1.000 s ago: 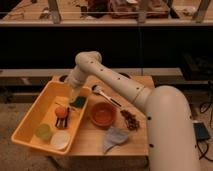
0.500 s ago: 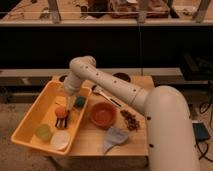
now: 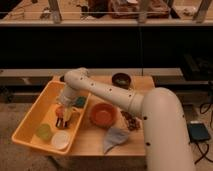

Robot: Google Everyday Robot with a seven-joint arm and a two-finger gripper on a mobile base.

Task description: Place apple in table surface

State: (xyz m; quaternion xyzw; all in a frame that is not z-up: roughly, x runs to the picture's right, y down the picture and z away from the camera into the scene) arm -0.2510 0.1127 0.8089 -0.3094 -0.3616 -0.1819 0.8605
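Gripper (image 3: 62,118) is down inside the yellow bin (image 3: 29,131), left part of the table surface (image 3: 91,141). Apple (image 3: 60,110) sits in the bin right at the gripper (touching it or just beside it, unclear). Whether the gripper is grasping the apple or released: cannot tell. Pale green cup (image 3: 44,131) and a white round item (image 3: 60,140) lie nearer the bin's front. Orange bowl (image 3: 103,114) rests on the table just right of the bin, grey cloth (image 3: 115,138) in front of it.
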